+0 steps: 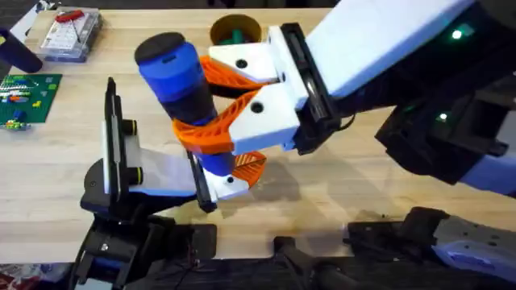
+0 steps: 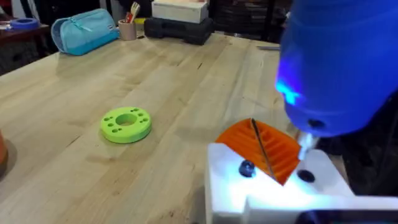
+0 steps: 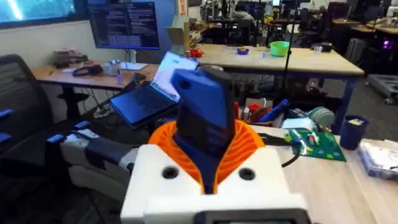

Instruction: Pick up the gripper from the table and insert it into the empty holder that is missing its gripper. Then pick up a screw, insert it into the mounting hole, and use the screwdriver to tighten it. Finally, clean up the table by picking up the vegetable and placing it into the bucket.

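Note:
My right gripper (image 1: pixel 196 105) reaches in from the upper right, its white fingers and orange ribbed pads (image 3: pixel 245 146) shut on the thick blue screwdriver (image 1: pixel 173 72). The screwdriver points down, and its narrow tip (image 2: pixel 304 147) sits at a dark mounting hole (image 2: pixel 306 176) in the white gripper piece (image 2: pixel 273 186) with an orange ribbed pad (image 2: pixel 264 146), beside a second dark screw head (image 2: pixel 246 168). That piece sits at the end of my left arm, at my left gripper (image 1: pixel 234 173). The brown-orange bucket (image 1: pixel 235 29) stands at the back with something green inside.
A flat green disc with holes (image 2: pixel 125 124) lies on the wooden table. A green circuit board (image 1: pixel 24 97) and a clear plastic box (image 1: pixel 68 34) sit at the far left. A blue pouch (image 2: pixel 84 30) lies at the table's far edge.

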Controlling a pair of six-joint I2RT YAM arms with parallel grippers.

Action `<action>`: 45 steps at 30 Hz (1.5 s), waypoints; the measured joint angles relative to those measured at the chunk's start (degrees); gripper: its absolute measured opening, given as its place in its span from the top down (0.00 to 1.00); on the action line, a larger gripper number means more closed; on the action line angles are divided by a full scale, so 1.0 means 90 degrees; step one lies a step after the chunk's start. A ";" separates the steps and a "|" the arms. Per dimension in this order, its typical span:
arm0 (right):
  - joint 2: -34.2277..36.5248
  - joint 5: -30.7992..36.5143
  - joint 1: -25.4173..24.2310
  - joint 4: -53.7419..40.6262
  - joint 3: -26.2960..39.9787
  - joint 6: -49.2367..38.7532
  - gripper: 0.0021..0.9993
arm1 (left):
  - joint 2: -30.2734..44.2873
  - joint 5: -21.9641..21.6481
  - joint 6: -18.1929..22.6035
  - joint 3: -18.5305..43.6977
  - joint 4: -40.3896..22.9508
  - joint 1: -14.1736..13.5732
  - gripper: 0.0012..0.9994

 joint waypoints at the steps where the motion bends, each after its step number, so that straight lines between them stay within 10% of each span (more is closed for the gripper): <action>1: 0.0001 -0.0001 0.0000 0.0000 0.0000 -0.0057 0.94 | 0.0000 0.0000 -0.0001 0.0000 0.0000 0.0000 0.99; 45: 0.0005 -0.0025 -0.0092 -0.0245 0.0002 -0.1054 0.94 | 0.0000 -0.0001 0.0000 0.0001 0.0000 0.0000 0.99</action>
